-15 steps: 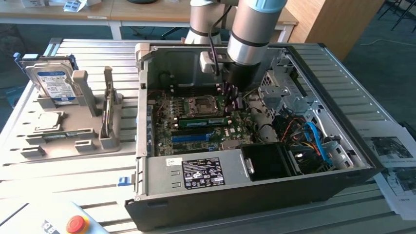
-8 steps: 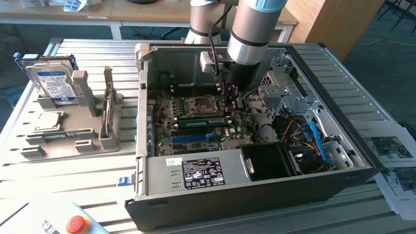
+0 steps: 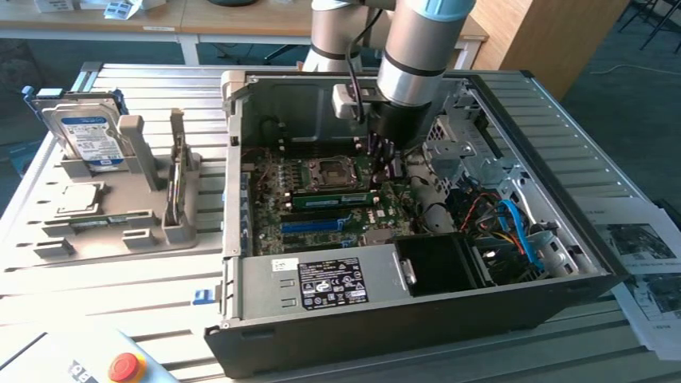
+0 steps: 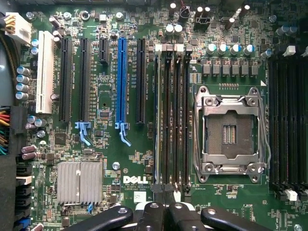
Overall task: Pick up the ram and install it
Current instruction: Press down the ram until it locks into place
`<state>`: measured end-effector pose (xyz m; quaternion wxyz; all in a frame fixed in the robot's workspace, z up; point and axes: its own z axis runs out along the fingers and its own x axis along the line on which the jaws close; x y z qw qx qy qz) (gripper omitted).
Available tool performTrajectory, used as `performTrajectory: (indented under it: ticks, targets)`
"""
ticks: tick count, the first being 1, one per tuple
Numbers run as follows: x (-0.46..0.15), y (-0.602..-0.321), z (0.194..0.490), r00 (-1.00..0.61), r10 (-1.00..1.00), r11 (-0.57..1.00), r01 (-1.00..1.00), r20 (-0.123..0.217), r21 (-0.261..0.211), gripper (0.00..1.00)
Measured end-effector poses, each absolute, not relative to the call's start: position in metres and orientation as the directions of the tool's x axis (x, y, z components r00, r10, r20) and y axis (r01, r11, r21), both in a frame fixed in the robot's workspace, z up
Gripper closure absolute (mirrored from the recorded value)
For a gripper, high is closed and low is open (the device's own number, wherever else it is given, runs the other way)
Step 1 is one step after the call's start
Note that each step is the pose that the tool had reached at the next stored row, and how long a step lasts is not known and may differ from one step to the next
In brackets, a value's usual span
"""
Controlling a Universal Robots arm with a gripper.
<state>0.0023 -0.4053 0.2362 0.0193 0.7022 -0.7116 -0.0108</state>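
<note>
The ram [image 3: 332,199], a narrow green stick, stands on edge in a slot of the motherboard, just in front of the CPU socket [image 3: 324,171], inside the open computer case [image 3: 426,319]. My gripper [image 3: 383,163] hangs over the board at the ram's end on the exterior view's right, a little above it. In the wrist view the gripper [image 4: 166,211] is shut, black fingers [image 4: 154,214] pressed together with nothing between them. The black memory slots [image 4: 173,120] run straight away from the fingertips beside the CPU socket [image 4: 231,130].
A hard drive [image 3: 91,140] stands in a grey fixture [image 3: 117,215] on the exterior view's left. The power supply [image 3: 319,283] fills the case's near side, and blue cables [image 3: 516,227] lie on the exterior view's right. A red button [image 3: 126,367] sits at the table's near corner.
</note>
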Motion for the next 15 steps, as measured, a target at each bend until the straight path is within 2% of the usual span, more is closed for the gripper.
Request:
performTrajectory:
  ticks: [15]
  targets:
    - [0.0024, -0.4052, 0.2285, -0.013, -1.000, 0.013, -0.999, 0.012, 0.042, 0.90]
